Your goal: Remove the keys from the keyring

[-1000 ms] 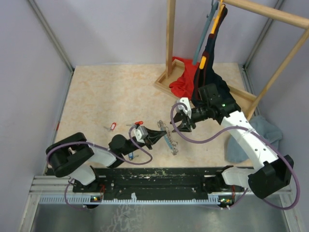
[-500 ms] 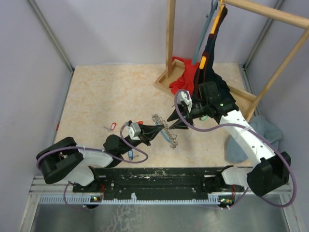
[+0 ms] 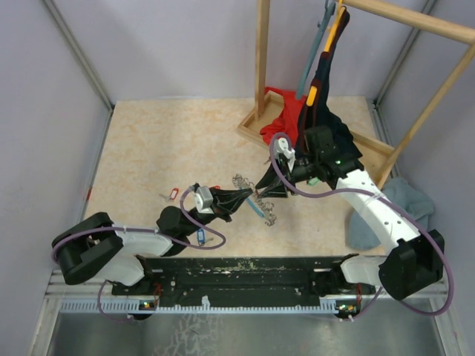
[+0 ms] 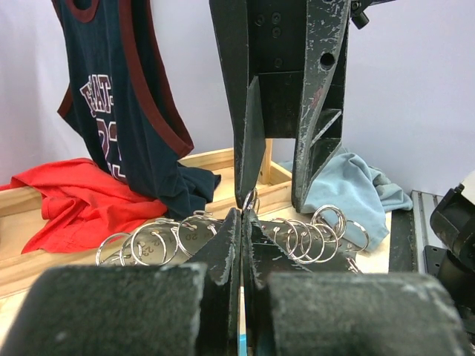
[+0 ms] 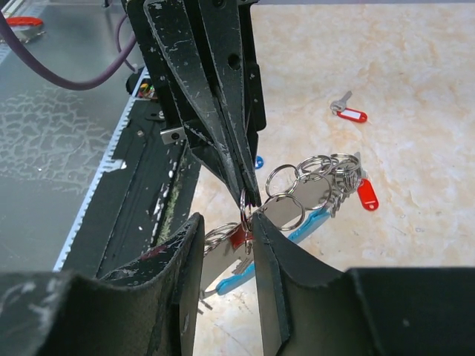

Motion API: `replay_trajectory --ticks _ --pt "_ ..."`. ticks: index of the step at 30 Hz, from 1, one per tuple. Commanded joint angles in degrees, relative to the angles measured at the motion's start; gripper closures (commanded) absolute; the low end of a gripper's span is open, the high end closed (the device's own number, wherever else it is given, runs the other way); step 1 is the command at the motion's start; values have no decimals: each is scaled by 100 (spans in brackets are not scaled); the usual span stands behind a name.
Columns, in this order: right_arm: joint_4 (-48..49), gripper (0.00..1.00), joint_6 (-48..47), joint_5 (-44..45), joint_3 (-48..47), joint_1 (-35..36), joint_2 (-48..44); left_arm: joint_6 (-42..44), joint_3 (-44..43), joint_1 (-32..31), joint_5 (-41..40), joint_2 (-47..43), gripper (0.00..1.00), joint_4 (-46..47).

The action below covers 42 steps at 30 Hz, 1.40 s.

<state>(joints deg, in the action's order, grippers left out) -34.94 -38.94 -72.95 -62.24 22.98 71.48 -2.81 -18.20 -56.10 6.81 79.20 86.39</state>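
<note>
Many small metal rings make up the keyring point(image 5: 312, 182), which is held up above the middle of the worktop, a bit closer to the near edge. The left gripper point(image 4: 243, 213) is pinched tight on one ring. The right gripper point(image 5: 225, 222) meets it from the far side, its fingers a little apart, with a ring and a red tag point(image 5: 237, 237) in the gap. One red-tagged key point(image 3: 175, 193) lies alone toward the left edge.

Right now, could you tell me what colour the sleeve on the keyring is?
Light blue; the sleeve shows best in the right wrist view.
</note>
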Motion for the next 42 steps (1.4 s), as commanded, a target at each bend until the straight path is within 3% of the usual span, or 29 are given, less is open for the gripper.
replay_trajectory --ticks 1,8,14,17,22,25,32,38,42 --pt "408 68 200 -187 35 -35 30 -131 -180 36 22 -167 100 1618" --pt "694 72 449 -174 130 -39 32 -173 -210 37 74 -159 100 1618" --pt "830 87 574 -149 174 -39 19 -208 -233 37 129 -113 100 1618" --pt "807 99 526 -167 168 -37 0 -234 -250 37 175 -51 100 1618" --pt "284 100 39 -10 -16 -39 -30 -238 -219 39 308 56 100 1618" --pt "-256 100 -486 233 -203 -39 -54 -260 -92 46 421 178 91 1618" --pt "-1082 100 -1477 1105 -390 12 -158 -132 446 114 418 -90 58 1394" --pt "-1481 100 -2237 3076 -395 707 -396 147 215 137 783 -894 48 -1252" --pt "-1548 100 -2395 4208 -445 1156 -516 439 332 140 890 -815 46 -1086"
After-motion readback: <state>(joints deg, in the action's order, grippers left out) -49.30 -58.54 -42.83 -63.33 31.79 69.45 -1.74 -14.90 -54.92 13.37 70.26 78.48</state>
